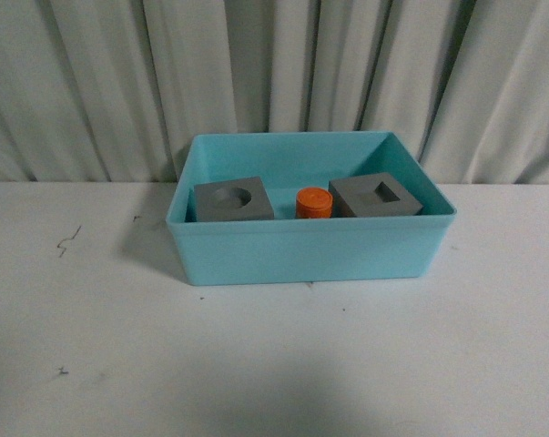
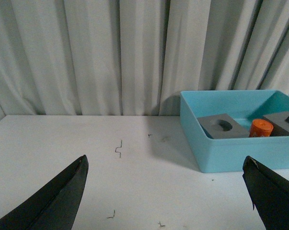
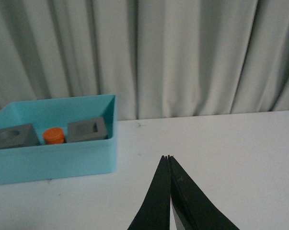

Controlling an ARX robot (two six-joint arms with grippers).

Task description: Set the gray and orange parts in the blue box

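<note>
Inside the turquoise tub: round-recess gray cube, orange cylinder, square-recess gray cube, side by side, task apparently done. Left gripper spread wide, empty; right gripper pinched together, holding nothing, clear of the tub.

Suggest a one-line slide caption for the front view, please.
Turquoise box on a white table, holding a round-recess gray cube, an orange cylinder and a square-recess gray cube.

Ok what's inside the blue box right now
Inside the blue box: a gray cube with a round recess, an orange cylinder and a gray cube with a square recess, in a row. The front wall hides their lower parts and the floor beneath.
</note>
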